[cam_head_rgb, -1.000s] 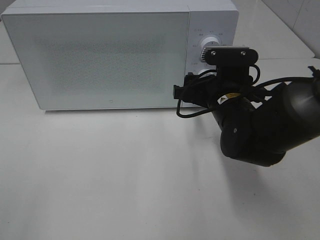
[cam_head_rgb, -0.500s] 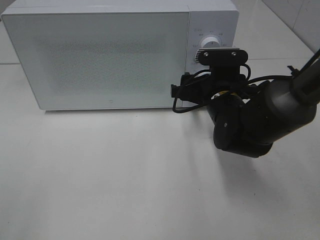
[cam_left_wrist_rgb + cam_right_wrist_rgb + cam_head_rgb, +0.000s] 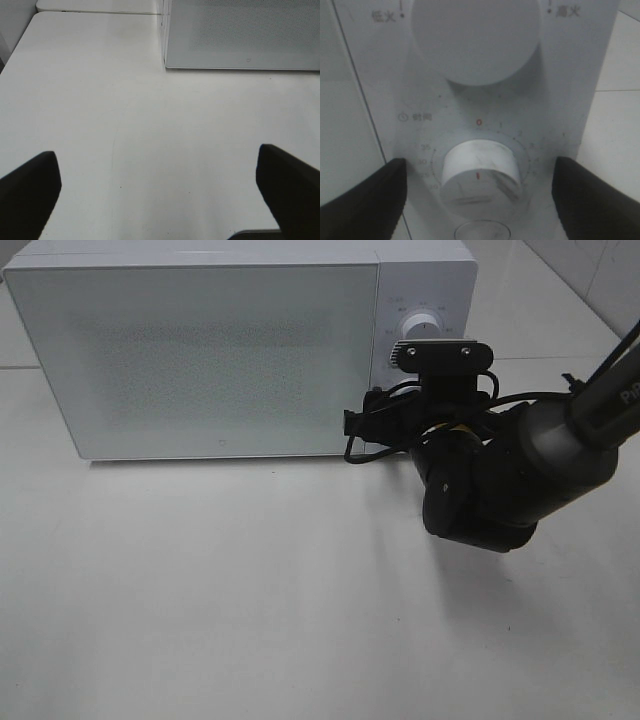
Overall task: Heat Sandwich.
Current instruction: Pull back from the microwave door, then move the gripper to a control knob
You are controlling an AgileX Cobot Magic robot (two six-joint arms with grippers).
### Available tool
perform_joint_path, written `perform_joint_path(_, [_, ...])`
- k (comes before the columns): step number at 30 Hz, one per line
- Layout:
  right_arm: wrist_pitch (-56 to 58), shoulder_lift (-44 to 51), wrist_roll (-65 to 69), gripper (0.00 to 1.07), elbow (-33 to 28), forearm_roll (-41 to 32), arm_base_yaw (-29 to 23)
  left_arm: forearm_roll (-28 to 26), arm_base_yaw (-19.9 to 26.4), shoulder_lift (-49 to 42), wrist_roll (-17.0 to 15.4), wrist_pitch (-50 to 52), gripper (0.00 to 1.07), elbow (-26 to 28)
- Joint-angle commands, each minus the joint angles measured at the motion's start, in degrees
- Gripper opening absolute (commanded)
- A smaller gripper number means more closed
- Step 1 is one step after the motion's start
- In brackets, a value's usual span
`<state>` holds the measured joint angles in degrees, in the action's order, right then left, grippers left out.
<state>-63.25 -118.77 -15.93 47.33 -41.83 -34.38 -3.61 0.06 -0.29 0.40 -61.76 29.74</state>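
Right arm (image 3: 500, 485): reaches in from the right and stretches toward the far side, wrist level, its camera mount (image 3: 443, 358) right in front of the control panel (image 3: 425, 300) of the white microwave (image 3: 200, 350).

Right fingers (image 3: 365, 200): spread wide and holding nothing. One stands on each side of the timer knob (image 3: 479, 176), close to the panel face. Whether they touch the panel cannot be told. The red tick on the knob is in line with the red 0 on the dial. The larger power knob (image 3: 476, 35) is outside the fingers' span.

Left fingers (image 3: 30, 195): spread wide, empty, and angled down over bare worktop (image 3: 150, 125). The near left corner of the microwave lies ahead of them, well apart. The left arm itself is outside the high view.

Sandwich: seen in no view. The microwave door (image 3: 190, 360) is shut and its speckled panel shows nothing behind it, so the sandwich's position relative to either pair of fingers cannot be told.
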Motion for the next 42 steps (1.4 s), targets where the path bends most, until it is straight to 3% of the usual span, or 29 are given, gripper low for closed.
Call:
perform_joint_path(1, [-1.32, 0.00, -0.11, 0.72, 0.97, 1.09, 0.17, -0.06, 0.11, -0.92, -0.40, 0.17, 0.99, -0.23])
perform_joint_path(19, [-1.03, 1.66, -0.11, 0.69, -0.29, 0.92, 0.00, -0.06, 0.11, -0.92, -0.40, 0.17, 0.99, -0.23])
perform_joint_path(24, [-0.40, 1.66, -0.11, 0.50, -0.29, 0.92, 0.00, -0.06, 0.11, -0.92, -0.40, 0.17, 0.99, -0.23])
perform_joint_path(26, [0.00, 1.66, -0.11, 0.37, -0.29, 0.92, 0.00, -0.06, 0.11, -0.92, -0.40, 0.17, 0.99, -0.23])
perform_joint_path(27, [0.11, 1.66, -0.11, 0.24, -0.29, 0.92, 0.00, -0.06, 0.11, -0.92, -0.40, 0.17, 0.99, -0.23])
perform_joint_path(32, [0.00, 1.66, -0.11, 0.08, -0.29, 0.92, 0.00, -0.06, 0.11, -0.92, -0.40, 0.17, 0.99, -0.23])
perform_joint_path(42, [-0.86, 1.66, -0.06, 0.09, -0.29, 0.92, 0.00, -0.06, 0.11, -0.92, -0.40, 0.17, 0.99, -0.23])
